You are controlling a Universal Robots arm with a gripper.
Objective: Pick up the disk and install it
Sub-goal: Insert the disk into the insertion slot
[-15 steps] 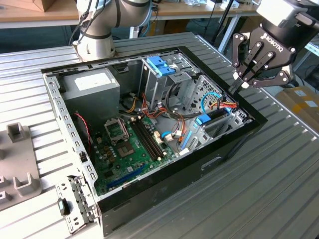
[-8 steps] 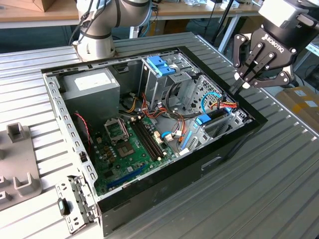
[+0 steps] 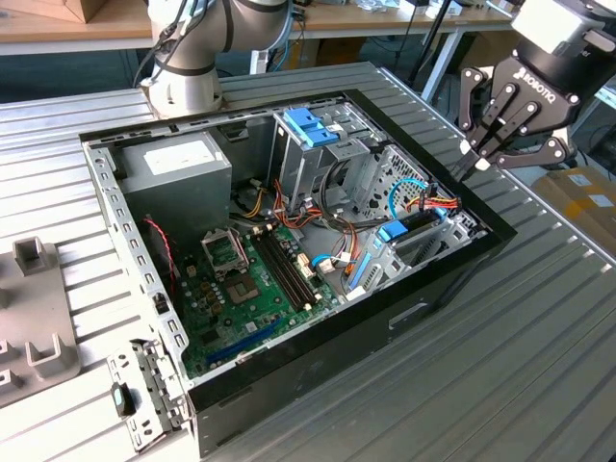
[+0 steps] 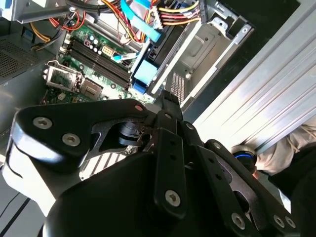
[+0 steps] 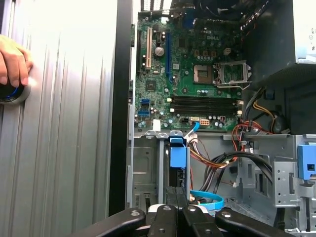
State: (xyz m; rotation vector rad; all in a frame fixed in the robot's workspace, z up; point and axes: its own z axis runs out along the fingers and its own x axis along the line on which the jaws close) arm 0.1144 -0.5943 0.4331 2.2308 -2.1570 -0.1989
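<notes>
Closest to the lens in both wrist views, the black metal jaws are pressed together with nothing between them, and they hang in the air clear of everything. Beneath them spreads the ribbed silver aluminium table (image 3: 539,318). On it, below the jaws and reaching away to one side of them, lies the open black desktop computer case (image 3: 318,361). Deep in the case, well apart from the jaws, sit the green motherboard (image 3: 231,308) and the grey power-supply box (image 3: 178,173). The part of the case nearest the jaws, below them and not touching, is the silver sheet-metal drive bay (image 4: 207,42) at its end wall. The disk (image 3: 421,225), a flat dark-metal hard drive in a light-blue plastic carrier frame, stands on edge inside that bay, with the blue end of its frame turned toward the motherboard. A bundle of red, yellow and black wires (image 3: 433,200) runs just beside it. Out on the table, well apart from the jaws, a person's hand (image 5: 14,61) rests on a small round knob with a blue ring (image 5: 11,94).
</notes>
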